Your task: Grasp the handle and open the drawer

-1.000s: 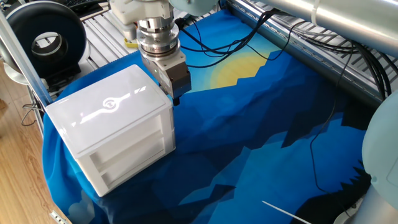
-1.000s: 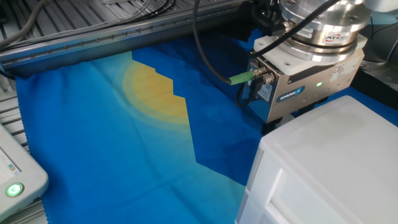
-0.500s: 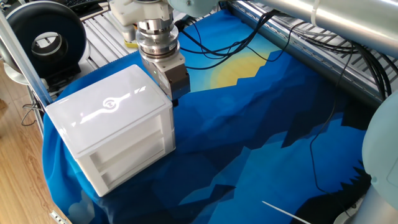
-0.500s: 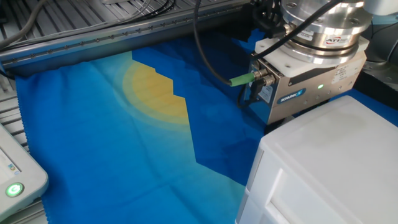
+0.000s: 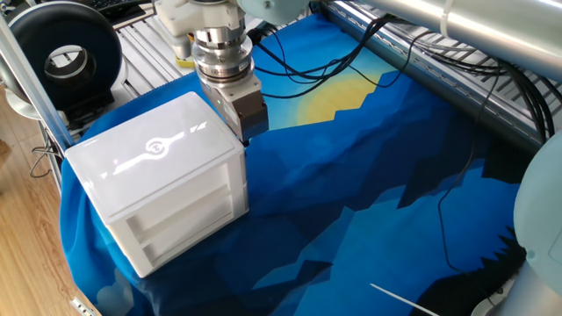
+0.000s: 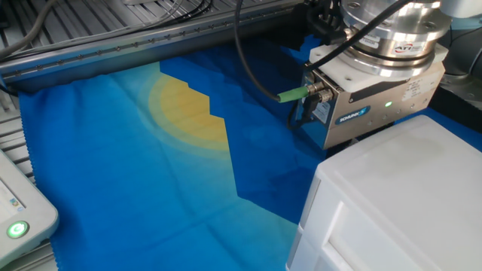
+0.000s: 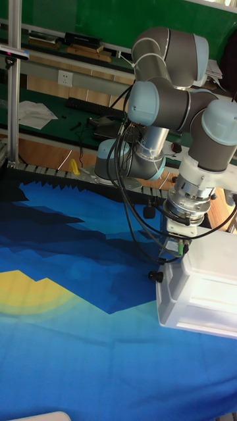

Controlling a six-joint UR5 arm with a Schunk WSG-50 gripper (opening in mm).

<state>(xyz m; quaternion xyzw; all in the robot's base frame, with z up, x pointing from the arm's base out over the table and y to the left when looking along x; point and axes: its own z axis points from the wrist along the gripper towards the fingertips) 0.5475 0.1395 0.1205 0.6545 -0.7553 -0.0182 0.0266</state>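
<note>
One fixed view looks down on my table from high at its corner; the other sits low and close behind the glossy white plastic cabinet [image 6: 392, 196]. The tall view faces me from farther off. All share that cabinet.

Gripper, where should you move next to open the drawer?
Probably close the gripper on the handle at this height, then pull the drawer out. In the tall fixed view the small knob sticks out of the white cabinet just below it and looks ungrasped.
</note>
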